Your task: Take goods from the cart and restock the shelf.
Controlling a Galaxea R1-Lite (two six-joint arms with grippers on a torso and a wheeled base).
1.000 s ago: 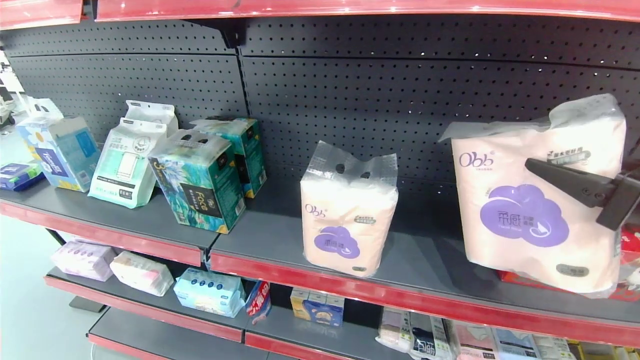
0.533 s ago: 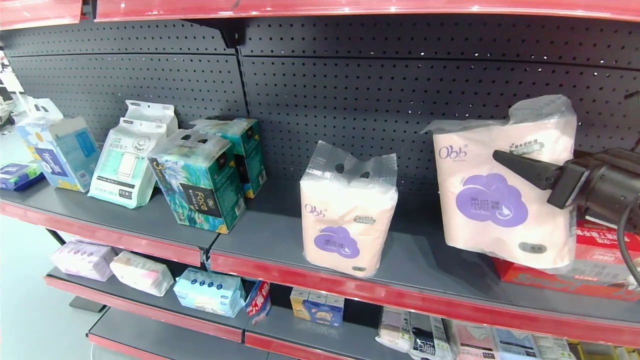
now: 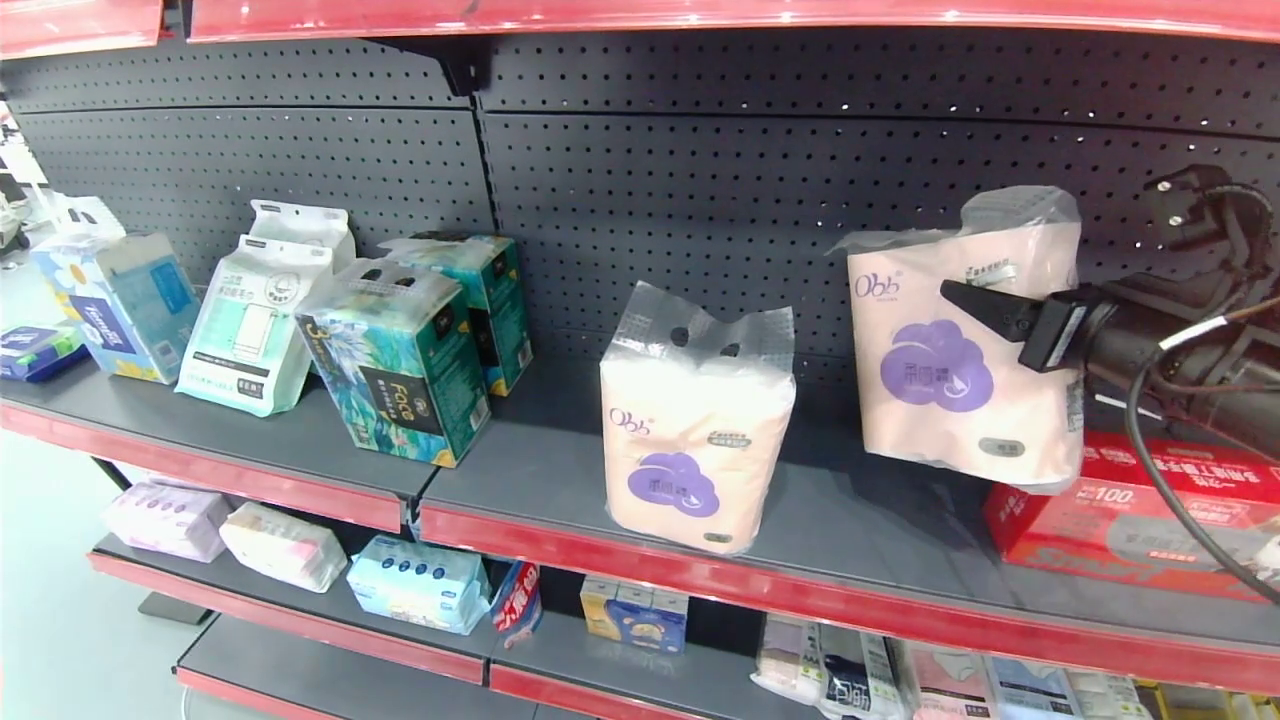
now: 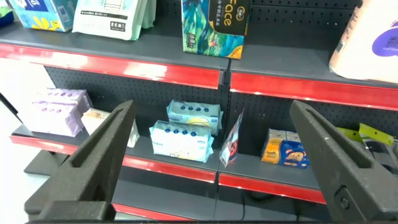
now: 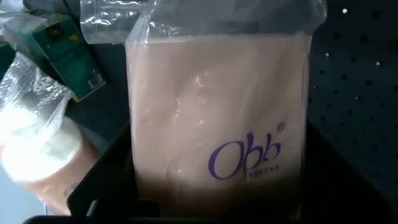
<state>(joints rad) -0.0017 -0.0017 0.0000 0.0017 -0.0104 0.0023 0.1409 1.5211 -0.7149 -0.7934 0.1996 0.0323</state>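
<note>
The right gripper clamps a pink pack of paper rolls upright just over the middle shelf, near the pegboard, right of a matching pack and beside a red box, while the left gripper, jaws spread wide, faces a lower shelf.

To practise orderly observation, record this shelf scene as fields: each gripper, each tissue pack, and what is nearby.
right gripper: shut on pack
pack: upright, held above shelf, right of second pack
pack's low corner: at red box; contact unclear
second pack: standing near shelf's front edge
left gripper: open, empty, facing lower shelves
stage: pack seemingly not yet set down
</note>
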